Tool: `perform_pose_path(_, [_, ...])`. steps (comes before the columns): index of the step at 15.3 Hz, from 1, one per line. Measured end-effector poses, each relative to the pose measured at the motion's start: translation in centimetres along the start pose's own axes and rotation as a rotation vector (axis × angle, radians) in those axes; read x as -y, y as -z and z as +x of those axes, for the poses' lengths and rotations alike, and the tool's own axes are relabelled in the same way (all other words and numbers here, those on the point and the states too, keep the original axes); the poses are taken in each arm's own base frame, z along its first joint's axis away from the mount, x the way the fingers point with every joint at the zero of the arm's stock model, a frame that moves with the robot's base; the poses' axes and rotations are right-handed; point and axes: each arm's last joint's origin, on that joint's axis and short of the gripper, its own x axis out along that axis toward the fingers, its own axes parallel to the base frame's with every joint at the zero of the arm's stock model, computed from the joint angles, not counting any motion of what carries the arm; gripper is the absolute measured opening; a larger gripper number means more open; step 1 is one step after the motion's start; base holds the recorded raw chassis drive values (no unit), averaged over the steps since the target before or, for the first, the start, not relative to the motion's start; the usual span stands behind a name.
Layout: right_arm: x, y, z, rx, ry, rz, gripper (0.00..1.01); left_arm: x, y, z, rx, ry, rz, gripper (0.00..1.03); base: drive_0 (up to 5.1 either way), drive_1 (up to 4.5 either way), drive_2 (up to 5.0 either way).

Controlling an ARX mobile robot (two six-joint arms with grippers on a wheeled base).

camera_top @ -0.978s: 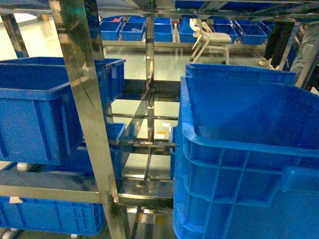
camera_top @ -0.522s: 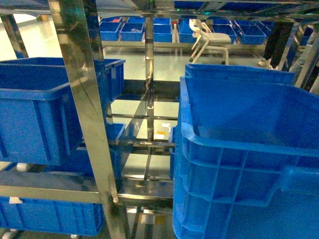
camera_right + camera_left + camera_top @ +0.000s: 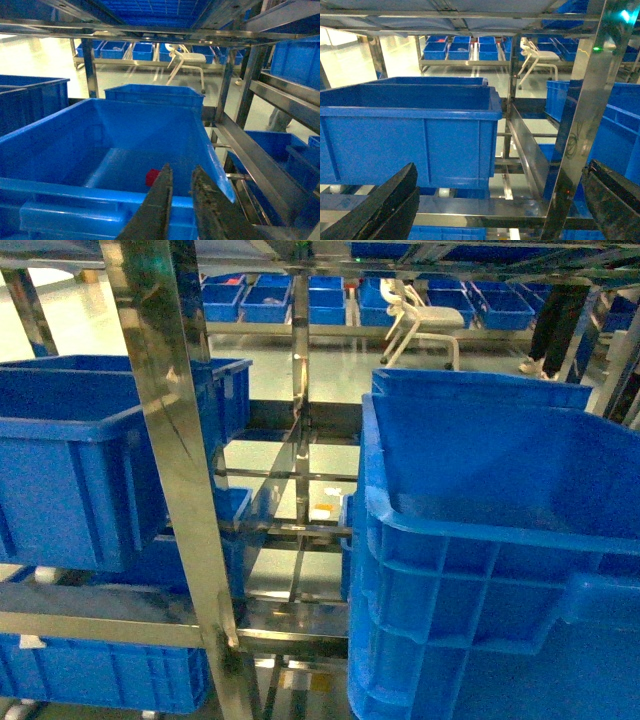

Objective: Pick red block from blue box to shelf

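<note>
- across the last second the head view barely changes: the shelf and the blue box keep their places, and only a standing figure in the far background shifts.
- no arm shows in the head view at any of these moments, so i judge the reach is either paused or very slow, and the pick has not started.
- the red block lies on the floor of the blue box, near the wall closest to the camera and touching nothing else i can see.
- the right gripper hovers above the box's near rim, just short of the block; its jaws stand a narrow gap apart and hold nothing.
- the left gripper is spread wide and empty, facing a dark blue crate on the shelf's left side, well apart from the work.
- my read: the right arm is lined up but must go forward over the rim and down before it can close.
- the near wall is the likely snag, since the block sits close behind it.
</note>
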Motion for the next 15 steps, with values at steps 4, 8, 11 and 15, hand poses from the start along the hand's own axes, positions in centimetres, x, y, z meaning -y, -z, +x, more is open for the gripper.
perform_pose_path(4, [-1.3,1.0,-0.5,-0.003,-0.003,0.006,0.02,0.0,0.0,0.0,0.001,0.000,0.000,0.98,0.0,0.00,0.0])
perform_pose_path(8, [-1.3,2.1,-1.2,-0.005,0.006,0.008,0.02,0.0,0.0,0.0,0.001,0.000,0.000,0.98,0.0,0.00,0.0])
perform_pose_path(11, [-1.3,2.5,-2.0,-0.005,0.006,0.009,0.02,0.0,0.0,0.0,0.000,0.000,0.000,0.98,0.0,0.00,0.0])
perform_pose_path(15, [-1.3,2.4,-2.0,0.001,0.005,0.009,0.22,0.0,0.0,0.0,0.000,0.000,0.000,0.98,0.0,0.00,0.0])
